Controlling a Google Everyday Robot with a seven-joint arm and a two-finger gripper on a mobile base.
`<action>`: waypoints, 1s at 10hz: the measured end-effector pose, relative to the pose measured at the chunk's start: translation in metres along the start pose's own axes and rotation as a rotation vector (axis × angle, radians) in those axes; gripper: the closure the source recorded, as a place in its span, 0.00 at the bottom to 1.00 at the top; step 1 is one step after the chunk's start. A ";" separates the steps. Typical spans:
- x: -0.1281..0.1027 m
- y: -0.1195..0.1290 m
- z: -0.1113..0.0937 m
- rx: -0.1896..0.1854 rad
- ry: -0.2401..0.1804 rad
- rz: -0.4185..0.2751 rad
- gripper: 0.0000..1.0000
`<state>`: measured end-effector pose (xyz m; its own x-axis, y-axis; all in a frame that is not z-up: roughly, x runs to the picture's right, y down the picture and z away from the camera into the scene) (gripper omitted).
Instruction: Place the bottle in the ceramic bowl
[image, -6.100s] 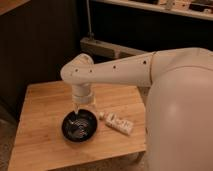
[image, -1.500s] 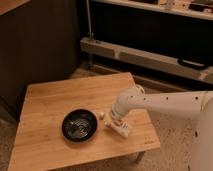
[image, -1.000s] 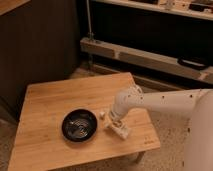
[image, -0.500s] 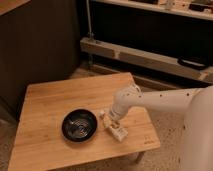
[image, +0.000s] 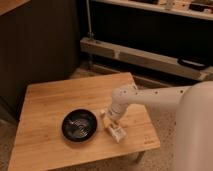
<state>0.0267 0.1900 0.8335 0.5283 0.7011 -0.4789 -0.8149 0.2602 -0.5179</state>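
Note:
The ceramic bowl (image: 79, 125) is black and glossy with pale marks inside. It sits on the front left part of the wooden table (image: 60, 97). The white bottle (image: 116, 132) lies on its side on the table just right of the bowl, near the front edge. My white arm reaches in from the right. My gripper (image: 111, 118) points down at the bottle's upper left end, low over the table, closed around the bottle. The gripper hides part of the bottle.
The table's front edge (image: 100, 159) runs close below the bottle and its right edge (image: 149, 120) is near it. A dark wall and a low shelf unit (image: 150, 55) stand behind the table. Speckled floor lies on the right.
The arm's wrist has shifted right and down over the bottle. The bottle and the bowl lie about where they were.

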 end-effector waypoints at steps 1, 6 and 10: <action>0.000 -0.003 -0.002 0.003 -0.004 0.005 1.00; -0.028 -0.019 -0.040 0.053 -0.005 0.089 1.00; -0.094 -0.060 -0.105 0.109 -0.045 0.185 1.00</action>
<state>0.0510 0.0386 0.8347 0.3586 0.7718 -0.5251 -0.9191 0.1933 -0.3434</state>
